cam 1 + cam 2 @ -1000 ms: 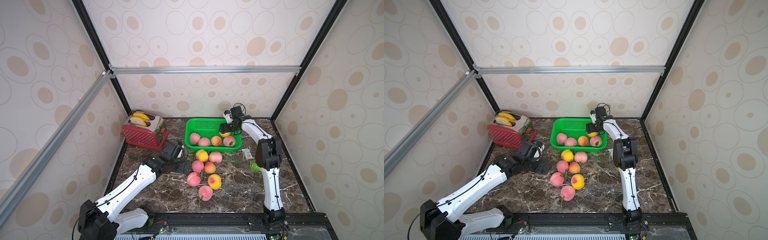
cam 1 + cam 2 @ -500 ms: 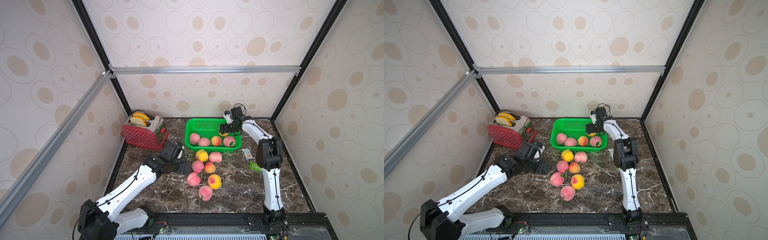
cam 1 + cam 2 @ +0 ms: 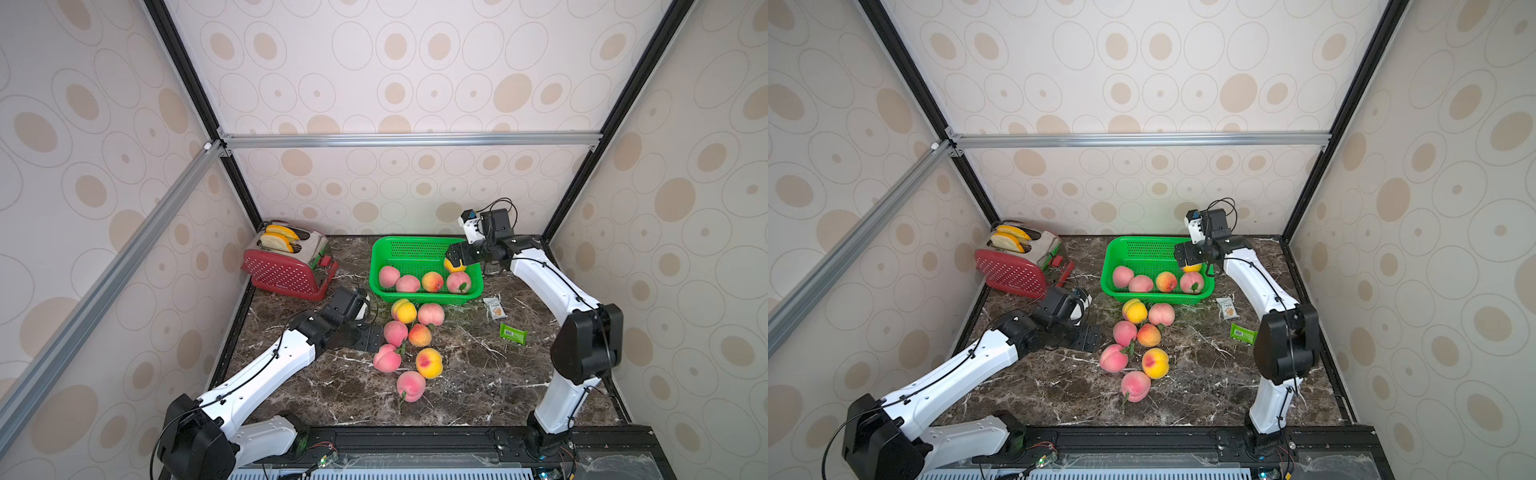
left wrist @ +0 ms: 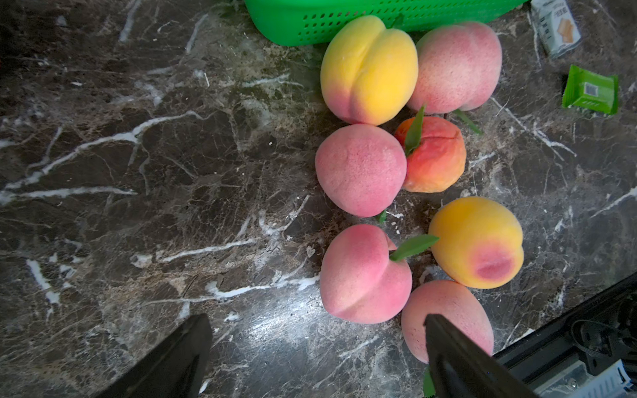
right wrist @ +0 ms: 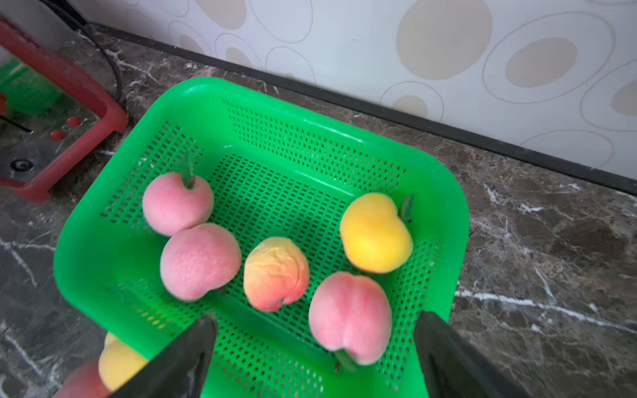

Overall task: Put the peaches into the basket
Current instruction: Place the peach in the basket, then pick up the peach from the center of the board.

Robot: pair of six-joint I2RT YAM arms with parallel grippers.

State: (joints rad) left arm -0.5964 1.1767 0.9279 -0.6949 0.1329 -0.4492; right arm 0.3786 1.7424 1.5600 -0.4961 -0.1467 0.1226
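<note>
Now five peaches (image 5: pixel 200 260) sit in the basket (image 5: pixel 451 220)

The right claw (image 5: pixel 317 320) hangs over the basket. Its two black fingers (image 5: pixel 179 361) are spread wide and hold nothing. A yellow peach (image 5: pixel 374 234) lies just under it, by the basket wall. Next to it lie three fuzzy pink ones and one wrinkly orange one. The basket is green plastic, full of tiny holes, with round corners. The left claw (image 4: pixel 315 318) is wide open too, and empty. It sits low over the dark table (image 4: pixel 138 206), which looks like shiny stone with white cracks. Seven more round peaches (image 4: pixel 358 169) lie bunched just beside this claw, in front of the basket.
</note>
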